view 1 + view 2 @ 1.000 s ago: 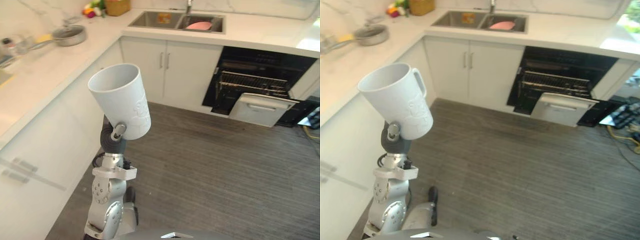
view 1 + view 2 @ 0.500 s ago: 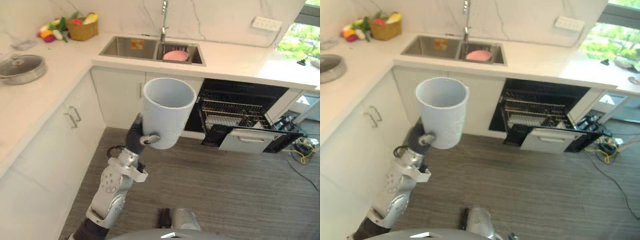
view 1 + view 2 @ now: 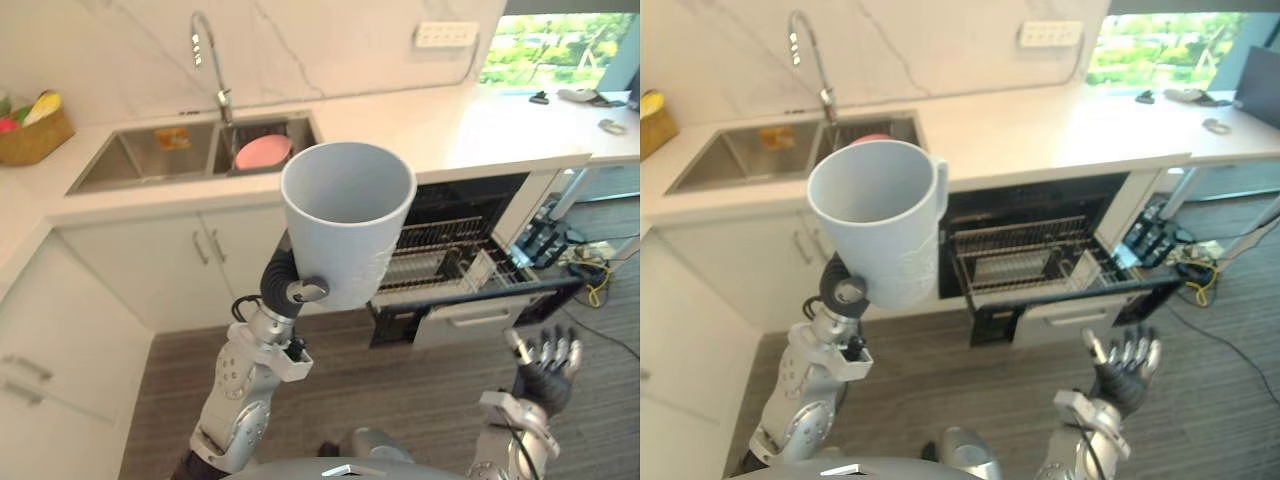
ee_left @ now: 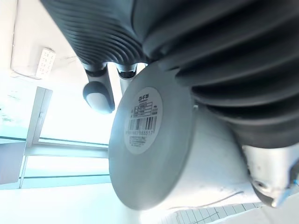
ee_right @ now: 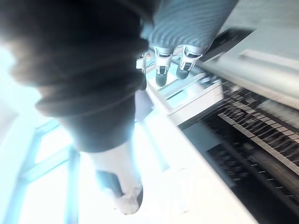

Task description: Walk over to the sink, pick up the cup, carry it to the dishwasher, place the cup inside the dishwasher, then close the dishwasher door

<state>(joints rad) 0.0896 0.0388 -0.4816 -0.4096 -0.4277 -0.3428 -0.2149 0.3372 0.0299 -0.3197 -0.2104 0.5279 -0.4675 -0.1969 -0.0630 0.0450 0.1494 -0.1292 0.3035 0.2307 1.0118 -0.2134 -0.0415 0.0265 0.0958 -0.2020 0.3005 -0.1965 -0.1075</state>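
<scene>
- L hand (image 3: pixel 283 283) gripped grey cup (image 3: pixel 348 222) low on its wall, fingers curled round it; cup upright, held high before cabinets (image 3: pixel 200 265), between sink (image 3: pixel 150 160) and dishwasher (image 3: pixel 470 200).
- R hand (image 3: pixel 545 362) empty, fingers straight, low near dropped door (image 3: pixel 478 320).
- Risk: hold sat near base, so cup could tip or slip w/ walking sway.
- Risk: rack (image 3: pixel 440 262) pulled out over door; low approach could knock cup on rack edge.

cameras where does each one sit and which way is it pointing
Left eye view: on the head, looking down at the sink and open dishwasher; left hand holding the cup, right hand low.
Right eye view: beside it, same scene.
Left wrist view: along the left hand, at the cup's underside.
Right wrist view: along the right hand, at the dishwasher.
Shared: cup, dishwasher.
</scene>
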